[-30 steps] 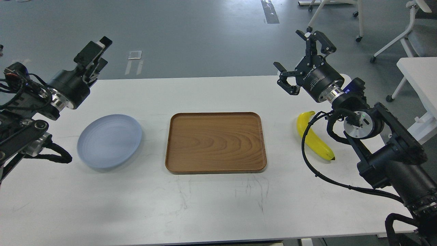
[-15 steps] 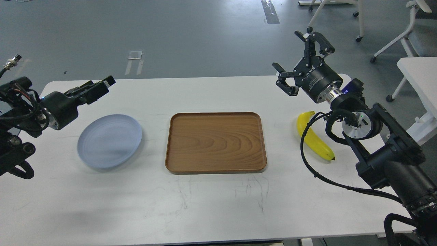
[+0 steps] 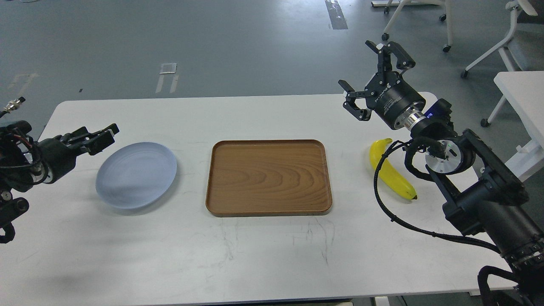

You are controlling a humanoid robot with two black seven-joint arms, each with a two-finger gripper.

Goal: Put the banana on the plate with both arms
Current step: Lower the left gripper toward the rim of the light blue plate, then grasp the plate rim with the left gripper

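Observation:
The yellow banana (image 3: 391, 170) lies on the white table (image 3: 263, 114) at the right, partly behind my right arm's cable. The pale blue-grey plate (image 3: 136, 175) sits on the table at the left. My right gripper (image 3: 370, 78) is open and empty, raised above the table's far right, beyond the banana. My left gripper (image 3: 100, 136) is well above the table, near the plate's upper left edge, empty; its fingers are seen side-on and dark, so I cannot tell their gap.
A rectangular brown wooden tray (image 3: 268, 210) lies between plate and banana. Beyond the table are grey floor, chair legs on casters (image 3: 446, 46) and a second white table (image 3: 522, 93) at the far right.
My left arm has swung down and leftward, from high above the table's back edge to near the plate, still well above the table. My right gripper has shifted only slightly downward. Banana, plate and tray have not moved.

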